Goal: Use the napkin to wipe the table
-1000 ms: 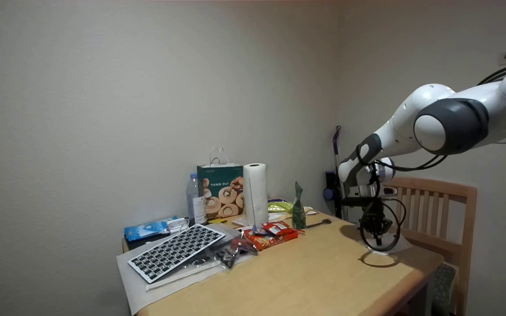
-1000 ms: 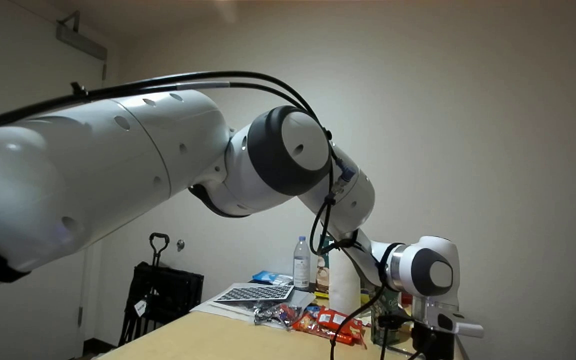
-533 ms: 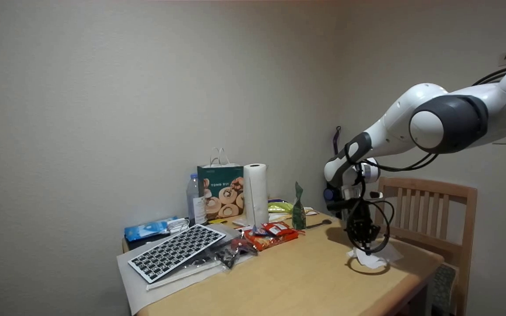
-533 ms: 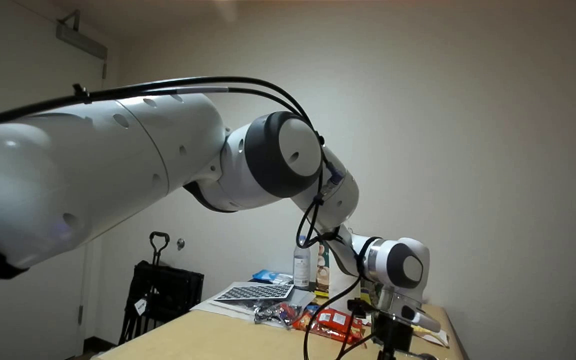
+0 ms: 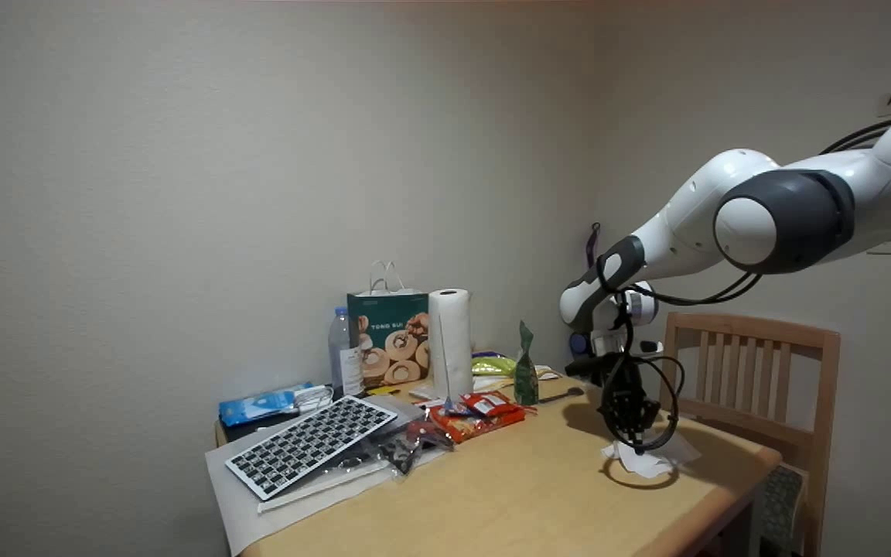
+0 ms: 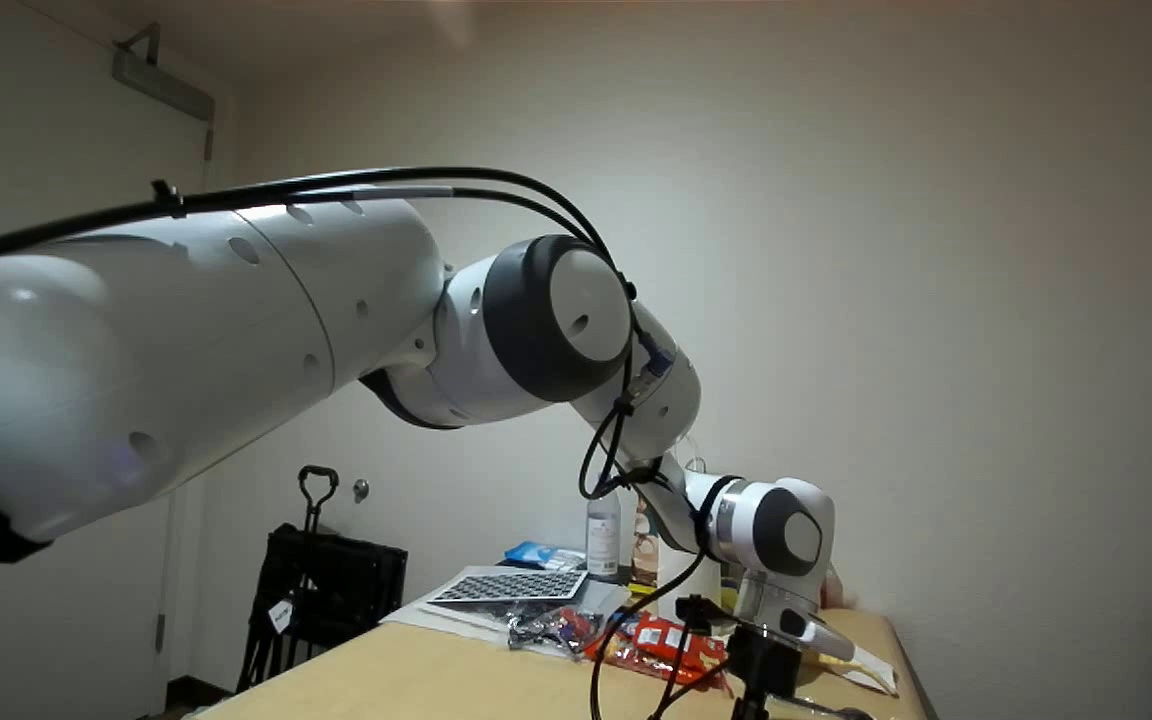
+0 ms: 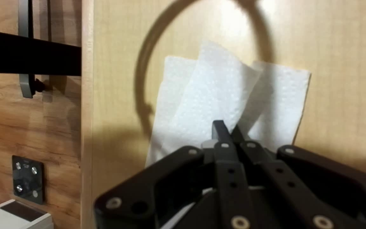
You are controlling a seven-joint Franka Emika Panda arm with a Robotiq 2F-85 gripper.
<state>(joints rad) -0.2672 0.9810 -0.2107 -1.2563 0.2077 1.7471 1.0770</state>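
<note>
A black tool (image 7: 228, 127) pinches a white napkin (image 7: 213, 87) on a pale bench (image 7: 345, 105), jaws together on the sheet, which spreads toward 12 o'clock in the wrist view. In an exterior view, a paper towel roll (image 5: 451, 340) stands upright at the tool's 10 o'clock.

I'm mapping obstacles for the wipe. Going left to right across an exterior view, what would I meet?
In an exterior view: blue packet, blue-capped bottle, green paper bag, paper towel roll, green pouch, white napkin, wooden chair.
</note>
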